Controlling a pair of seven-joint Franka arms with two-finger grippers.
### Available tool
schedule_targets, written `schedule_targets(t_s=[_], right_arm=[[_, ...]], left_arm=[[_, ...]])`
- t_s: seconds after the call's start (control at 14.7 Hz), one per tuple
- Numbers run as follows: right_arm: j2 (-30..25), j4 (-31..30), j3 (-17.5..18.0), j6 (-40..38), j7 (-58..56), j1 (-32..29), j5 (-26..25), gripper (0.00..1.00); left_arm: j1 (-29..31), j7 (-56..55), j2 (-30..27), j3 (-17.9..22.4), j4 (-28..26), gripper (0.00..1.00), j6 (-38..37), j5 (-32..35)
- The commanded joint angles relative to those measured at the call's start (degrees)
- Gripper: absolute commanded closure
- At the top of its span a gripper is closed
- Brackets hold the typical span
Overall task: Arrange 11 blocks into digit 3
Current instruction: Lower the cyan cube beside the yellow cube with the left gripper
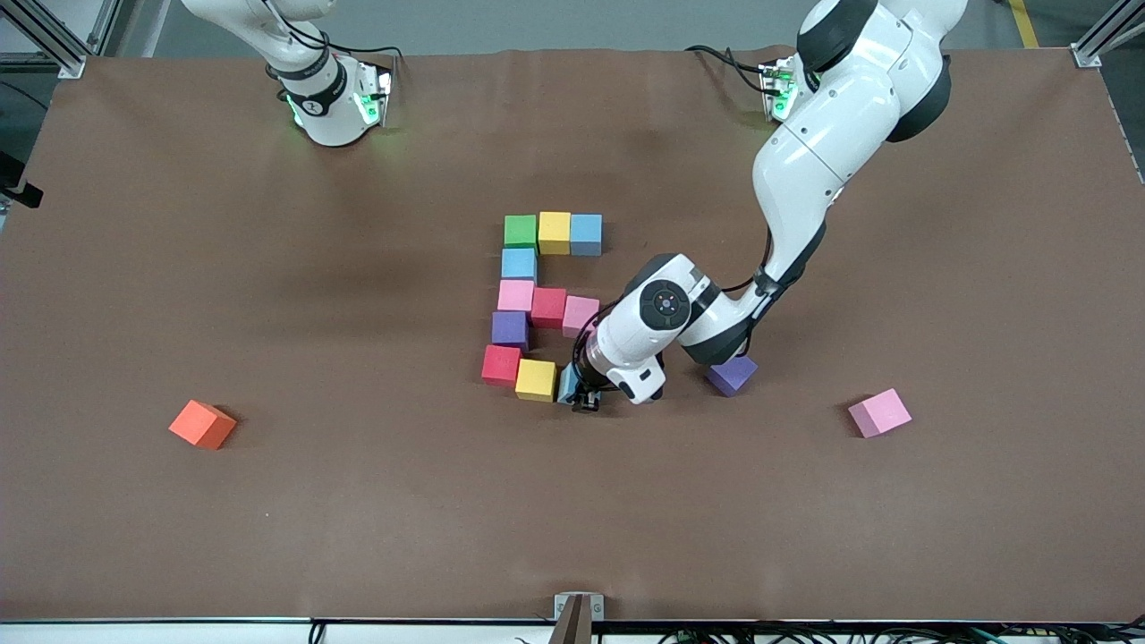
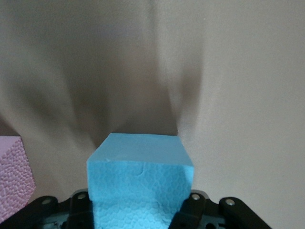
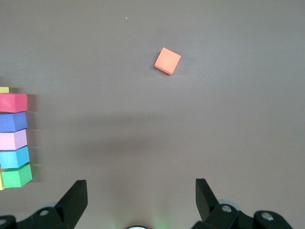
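My left gripper is shut on a light blue block, which fills the left wrist view between the black fingers. It holds that block low, right beside the yellow block and red block of the nearest bar. The figure's other blocks are green, yellow, blue, light blue, pink, red, pink and purple. My right gripper is open and holds nothing; that arm waits by its base.
A loose purple cube lies under the left arm's wrist. A loose pink cube sits toward the left arm's end. An orange cube lies toward the right arm's end. The brown table runs wide around them.
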Motion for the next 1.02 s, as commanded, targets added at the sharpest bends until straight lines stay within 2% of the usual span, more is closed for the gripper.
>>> schedule_targets(t_s=[0.0, 0.75, 0.95], right_arm=[[0.2, 0.5, 0.3, -0.4, 0.0, -0.1, -0.4, 0.00], [0.2, 0.5, 0.3, -0.5, 0.1, -0.2, -0.5, 0.00], [0.2, 0.6, 0.1, -0.5, 0.1, -0.5, -0.7, 0.00]], left_arm=[[-3.5, -1.9, -0.2, 3.8, 0.3, 0.98, -0.5, -1.4], [-4.9, -1.9, 0.2, 4.5, 0.3, 0.97, -0.4, -1.3], [-6.1, -1.9, 0.3, 5.9, 0.2, 0.97, -0.4, -1.3]])
